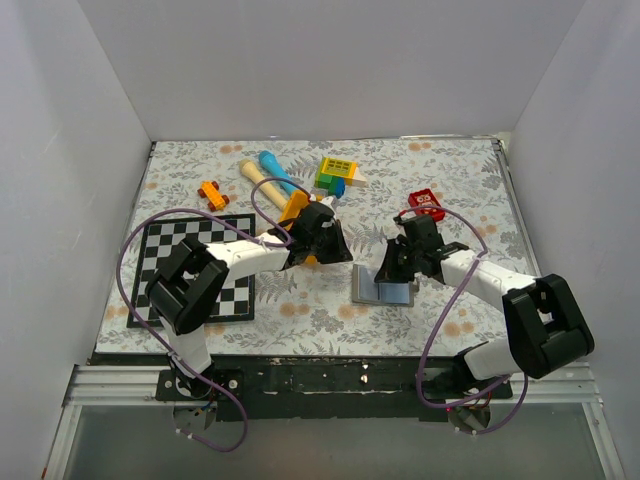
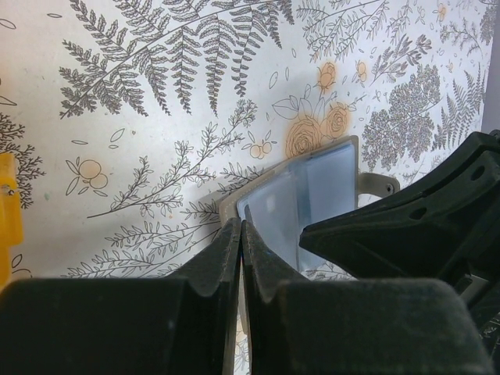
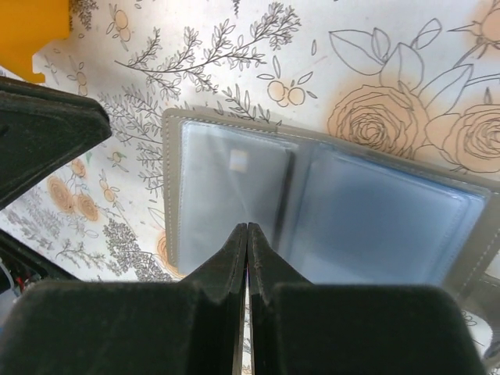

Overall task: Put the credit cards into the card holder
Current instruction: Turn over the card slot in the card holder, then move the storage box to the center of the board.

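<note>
We saw our left hand (image 2: 241,226) pinched closed, with the card holder (image 2: 312,187) lying open on the counter (image 2: 156,156) just ahead of it and to its right. Our right hand (image 3: 247,228) was likewise closed tight. Its fingertips (image 3: 230,250) were over the near edge of the holder's pocket on its left, and the pale blue sleeves faced up.
</note>
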You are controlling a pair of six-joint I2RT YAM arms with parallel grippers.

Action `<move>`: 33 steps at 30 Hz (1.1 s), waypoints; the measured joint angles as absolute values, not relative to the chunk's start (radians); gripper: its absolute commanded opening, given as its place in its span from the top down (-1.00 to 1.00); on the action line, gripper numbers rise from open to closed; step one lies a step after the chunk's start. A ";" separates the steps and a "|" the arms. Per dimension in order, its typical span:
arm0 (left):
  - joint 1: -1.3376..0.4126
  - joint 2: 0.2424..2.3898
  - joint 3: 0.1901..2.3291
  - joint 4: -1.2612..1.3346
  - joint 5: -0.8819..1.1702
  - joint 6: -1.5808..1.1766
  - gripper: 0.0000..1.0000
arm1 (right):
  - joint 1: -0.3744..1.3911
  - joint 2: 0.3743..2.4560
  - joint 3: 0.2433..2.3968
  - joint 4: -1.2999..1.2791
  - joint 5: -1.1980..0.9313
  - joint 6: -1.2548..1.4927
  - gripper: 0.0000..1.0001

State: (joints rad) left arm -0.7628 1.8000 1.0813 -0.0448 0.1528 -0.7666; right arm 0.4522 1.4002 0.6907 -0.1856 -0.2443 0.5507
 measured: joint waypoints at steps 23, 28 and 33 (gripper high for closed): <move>-0.380 1.362 1.057 -0.196 0.151 -0.699 -0.25 | 0.627 1.528 1.250 -0.421 -0.049 0.339 -0.11; -0.229 1.269 1.030 -0.260 0.184 -0.686 -0.75 | 0.739 1.787 1.575 -0.448 -0.054 0.173 -0.11; -0.146 1.250 0.994 -0.319 0.206 -0.673 -0.87 | 0.791 2.023 1.815 -0.494 -0.069 0.044 -0.11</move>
State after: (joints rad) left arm -0.1463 1.2495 0.9939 -0.3195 0.2062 -0.6727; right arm 0.7906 2.0228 1.8149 -0.4938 -0.0692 0.0444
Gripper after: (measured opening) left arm 0.898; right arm 0.555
